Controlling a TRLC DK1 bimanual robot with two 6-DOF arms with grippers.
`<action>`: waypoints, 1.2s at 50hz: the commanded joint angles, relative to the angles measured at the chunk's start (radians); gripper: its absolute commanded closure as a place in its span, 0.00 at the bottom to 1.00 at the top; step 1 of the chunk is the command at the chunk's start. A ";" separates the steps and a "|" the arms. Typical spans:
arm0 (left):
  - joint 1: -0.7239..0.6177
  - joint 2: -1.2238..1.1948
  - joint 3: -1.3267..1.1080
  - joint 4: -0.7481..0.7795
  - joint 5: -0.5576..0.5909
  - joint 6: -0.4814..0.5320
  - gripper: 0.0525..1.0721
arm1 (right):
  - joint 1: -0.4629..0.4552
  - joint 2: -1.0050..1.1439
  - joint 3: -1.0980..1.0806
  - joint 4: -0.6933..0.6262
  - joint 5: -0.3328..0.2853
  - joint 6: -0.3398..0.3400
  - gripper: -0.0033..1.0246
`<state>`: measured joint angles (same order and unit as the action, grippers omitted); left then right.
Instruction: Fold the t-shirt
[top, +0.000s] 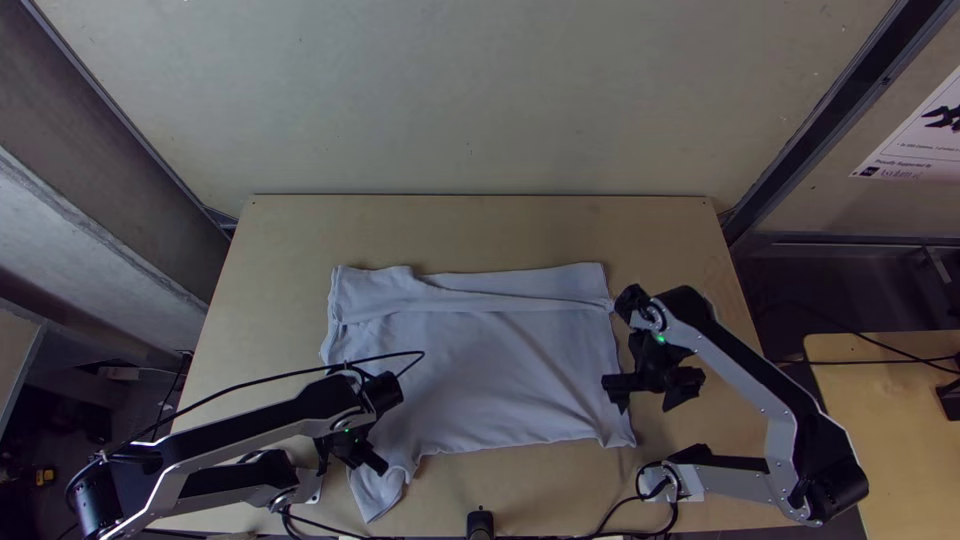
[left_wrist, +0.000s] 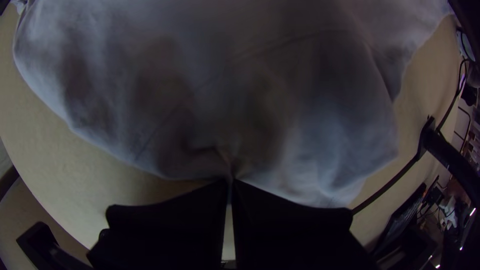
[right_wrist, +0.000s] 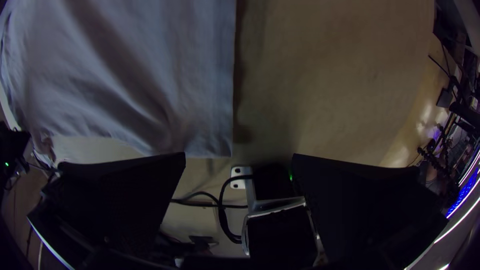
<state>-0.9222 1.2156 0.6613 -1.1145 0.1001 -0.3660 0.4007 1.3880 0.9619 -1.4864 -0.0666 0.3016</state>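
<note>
Across the middle of the tabletop (top: 480, 235), and down toward its near edge at the left, the t-shirt (top: 490, 370) lay mostly spread. Near its left end the left gripper (top: 372, 462) was clamped on it; by its right edge the right gripper (top: 652, 398) had its fingers apart.

A robotics lab or workshop bay, with 2 robot arms (top: 785, 430) mounted at a light wooden table (top: 480, 230).
Beyond both pairs of jaws stands a plain pale wall panel (top: 470, 100) beside a dark metal beam (top: 835, 110); farther out, past the jaws of the right gripper (top: 645, 403), hang a printed poster (top: 925, 135) and, nearer their level, a 2nd wooden table (top: 880, 430) crossed by black cables (top: 885, 346). Outside the jaws of the left gripper (top: 378, 467), the left wrist view shows cluttered equipment (left_wrist: 447, 210).
</note>
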 joint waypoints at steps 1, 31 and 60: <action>0.020 -0.022 0.003 -0.001 -0.011 0.009 0.97 | 0.041 -0.007 -0.063 -0.023 -0.018 -0.024 0.08; 0.062 -0.051 0.018 -0.001 -0.037 0.022 0.97 | 0.063 0.215 -0.186 0.107 -0.113 -0.117 0.11; 0.189 -0.083 0.064 0.005 -0.056 0.067 0.97 | 0.178 0.178 -0.210 0.221 -0.096 -0.128 0.97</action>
<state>-0.7757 1.1584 0.6960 -1.1069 0.0551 -0.3233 0.5560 1.6108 0.7593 -1.2671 -0.1757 0.1741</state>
